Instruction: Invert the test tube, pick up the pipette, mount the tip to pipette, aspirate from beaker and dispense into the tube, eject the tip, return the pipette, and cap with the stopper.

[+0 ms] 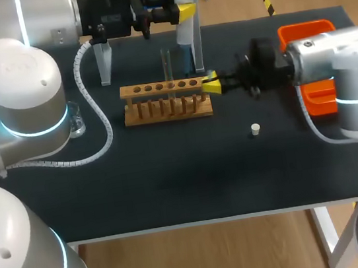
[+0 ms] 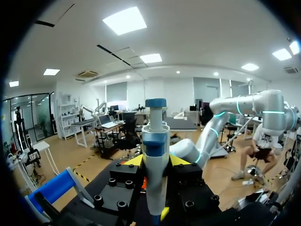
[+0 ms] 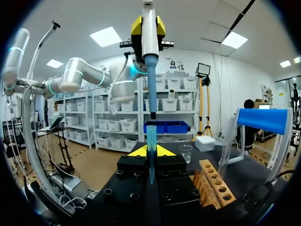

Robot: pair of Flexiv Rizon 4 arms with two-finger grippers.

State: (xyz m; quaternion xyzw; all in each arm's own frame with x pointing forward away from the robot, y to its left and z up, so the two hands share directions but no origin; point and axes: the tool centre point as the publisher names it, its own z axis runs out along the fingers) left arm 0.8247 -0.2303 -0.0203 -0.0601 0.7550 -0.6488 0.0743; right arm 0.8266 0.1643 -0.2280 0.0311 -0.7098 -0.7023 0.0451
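Small blue plastic tip squeezed tight in our right gripper, at 3 o'clock of the brown wooden rack | white and blue pipette clamped in our left gripper, at 12 o'clock from the tip | little white stopper lies at 4 o'clock of the rack | clear glass beaker at 9 o'clock.

Large Chinese characters on the back wall, no numbers (any view)

A black-topped table stands on wooden floor.
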